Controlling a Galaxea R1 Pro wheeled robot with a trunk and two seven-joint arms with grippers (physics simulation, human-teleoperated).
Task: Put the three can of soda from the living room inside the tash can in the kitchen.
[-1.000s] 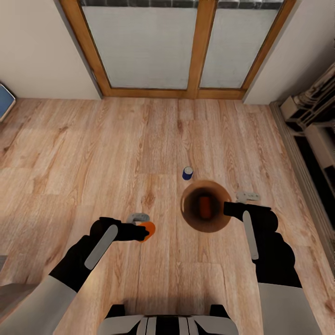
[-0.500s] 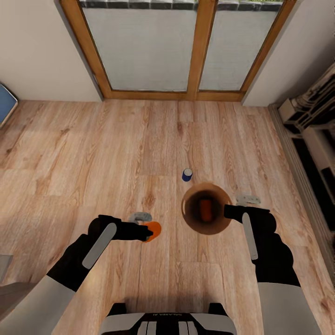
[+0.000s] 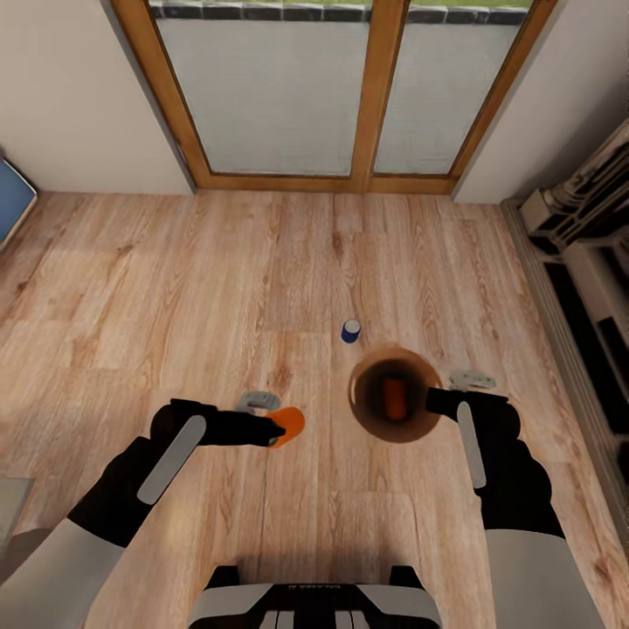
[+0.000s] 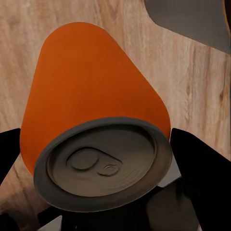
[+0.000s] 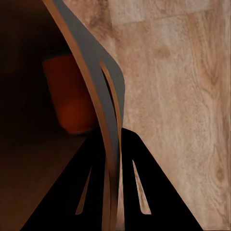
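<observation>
My left gripper (image 3: pixel 278 429) is shut on an orange soda can (image 3: pixel 288 425), held above the wood floor left of the bin; in the left wrist view the orange can (image 4: pixel 96 110) shows its grey top between the black fingers (image 4: pixel 202 168). My right gripper (image 3: pixel 434 401) is shut on the rim of the copper-brown trash can (image 3: pixel 418 428), and the right wrist view shows the bin wall (image 5: pixel 103 96) pinched between the fingers. A second orange can (image 3: pixel 396 397) lies inside the bin. The dark blue can (image 3: pixel 350 331) stands on the floor just beyond the bin.
Wood-framed glass doors (image 3: pixel 376 87) close the far wall. A blue sofa edge (image 3: pixel 10 199) shows at the left and a pale ornate fireplace surround (image 3: pixel 585 236) runs along the right. Open plank floor (image 3: pixel 175 297) lies between.
The left gripper has carried its orange can a little right, toward the bin. The view has shifted slightly, and the right gripper with the bin sits a bit lower in it.
</observation>
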